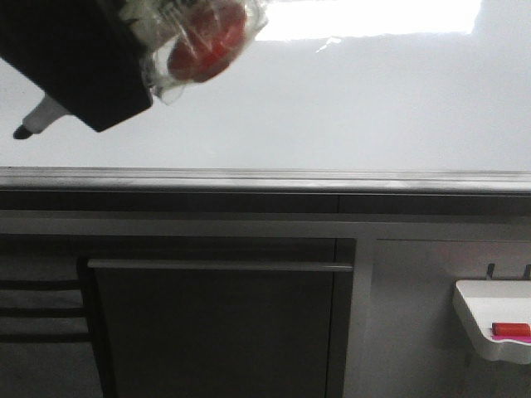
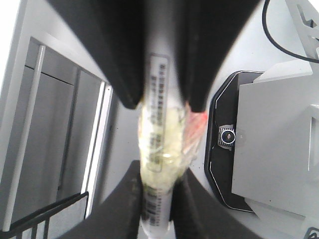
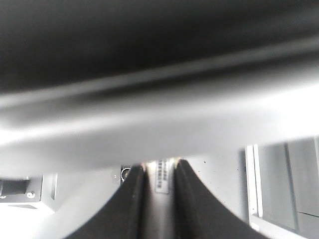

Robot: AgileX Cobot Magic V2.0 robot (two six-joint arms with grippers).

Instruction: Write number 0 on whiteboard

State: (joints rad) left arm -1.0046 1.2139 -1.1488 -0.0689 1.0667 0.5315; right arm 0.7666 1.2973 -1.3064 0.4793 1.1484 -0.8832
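You had one marker in view at the upper left of the front frame, its black tip poking out below the left gripper, close to the whiteboard but, as far as I could judge, not yet touching it. In the left wrist view the jaws were closed tight on that marker's tape-wrapped barrel. The right gripper also had its jaws nearly together around a labelled pen-like barrel, though what it was stayed unclear. The one whiteboard filled the upper half of the front frame, and no number 0 showed on it yet. The risk was the tip sitting at the front frame's far left edge: a stroke could run out of view, or the taped barrel could twist under pressure. One white tray held one red item at lower right.
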